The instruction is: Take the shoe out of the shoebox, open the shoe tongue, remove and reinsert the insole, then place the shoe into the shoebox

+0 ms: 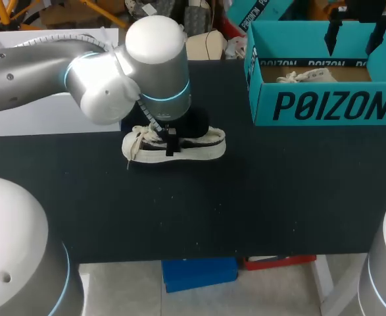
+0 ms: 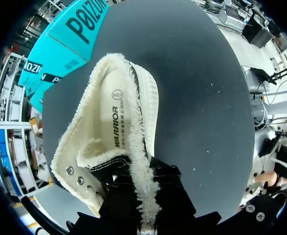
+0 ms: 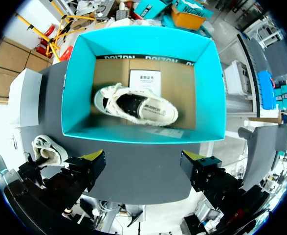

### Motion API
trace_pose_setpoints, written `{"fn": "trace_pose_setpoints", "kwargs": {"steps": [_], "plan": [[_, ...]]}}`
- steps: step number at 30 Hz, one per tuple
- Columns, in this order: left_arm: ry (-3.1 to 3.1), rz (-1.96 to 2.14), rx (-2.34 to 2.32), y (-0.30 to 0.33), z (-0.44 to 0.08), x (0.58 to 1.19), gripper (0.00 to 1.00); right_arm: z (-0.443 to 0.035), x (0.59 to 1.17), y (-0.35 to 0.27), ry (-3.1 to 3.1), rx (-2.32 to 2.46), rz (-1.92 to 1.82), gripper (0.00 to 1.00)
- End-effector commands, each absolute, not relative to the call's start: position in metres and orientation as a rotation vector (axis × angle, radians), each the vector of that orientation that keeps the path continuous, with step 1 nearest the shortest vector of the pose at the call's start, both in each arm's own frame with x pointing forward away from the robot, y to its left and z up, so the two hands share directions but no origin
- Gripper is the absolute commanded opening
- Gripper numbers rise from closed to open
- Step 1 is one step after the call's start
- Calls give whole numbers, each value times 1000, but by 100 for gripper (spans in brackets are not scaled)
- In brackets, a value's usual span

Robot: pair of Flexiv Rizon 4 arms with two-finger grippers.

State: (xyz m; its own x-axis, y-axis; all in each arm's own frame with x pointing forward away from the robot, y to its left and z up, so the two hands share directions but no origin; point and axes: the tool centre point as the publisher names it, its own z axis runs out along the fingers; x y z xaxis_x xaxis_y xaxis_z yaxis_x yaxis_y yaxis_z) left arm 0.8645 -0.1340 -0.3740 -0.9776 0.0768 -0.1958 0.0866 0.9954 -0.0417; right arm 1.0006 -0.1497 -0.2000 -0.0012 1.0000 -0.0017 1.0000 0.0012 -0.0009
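Note:
A black canvas shoe [image 1: 179,146] with a white sole and cream fleece lining stands upright at the middle of the dark table. My left gripper [image 1: 171,140] comes down on its lacing end. In the left wrist view the left gripper [image 2: 145,208] is shut on a fleece-edged flap of the shoe [image 2: 116,122], and the printed insole shows inside. The teal shoebox [image 1: 324,105] stands at the back right with a second shoe [image 1: 303,76] in it. My right gripper [image 1: 356,31] hangs open above the shoebox [image 3: 133,133], over the second shoe [image 3: 136,105], holding nothing.
A white box [image 1: 48,115] lies at the back left, behind my left arm. The table's front half is bare dark mat [image 1: 245,210]. The shoebox's walls stand high around the second shoe.

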Motion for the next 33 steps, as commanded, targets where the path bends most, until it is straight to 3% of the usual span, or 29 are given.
{"fn": "trace_pose_setpoints", "kwargs": {"steps": [1, 20, 21, 22, 27, 33], "plan": [[2954, -46, 114, -144, -384, 870, 0, -200, 1000, -150, 2222, 2220, -2, 100], [3009, 11, 61, -156, -400, 842, 0, -200, 1000, -150, 2222, 2220, -2, 100], [3019, 15, 58, -156, -401, 841, 38, -200, 1000, -150, 2222, 2220, -2, 100], [3028, 13, 51, -156, -401, 841, 100, -200, 1000, -150, 2222, 2220, -2, 100], [3091, -17, 79, -155, -391, 840, 100, -200, 1000, -150, 2222, 2220, -2, 100], [3278, -185, 196, -144, -339, 835, 100, -200, 1000, -150, 2222, 2220, -2, 100]]}}
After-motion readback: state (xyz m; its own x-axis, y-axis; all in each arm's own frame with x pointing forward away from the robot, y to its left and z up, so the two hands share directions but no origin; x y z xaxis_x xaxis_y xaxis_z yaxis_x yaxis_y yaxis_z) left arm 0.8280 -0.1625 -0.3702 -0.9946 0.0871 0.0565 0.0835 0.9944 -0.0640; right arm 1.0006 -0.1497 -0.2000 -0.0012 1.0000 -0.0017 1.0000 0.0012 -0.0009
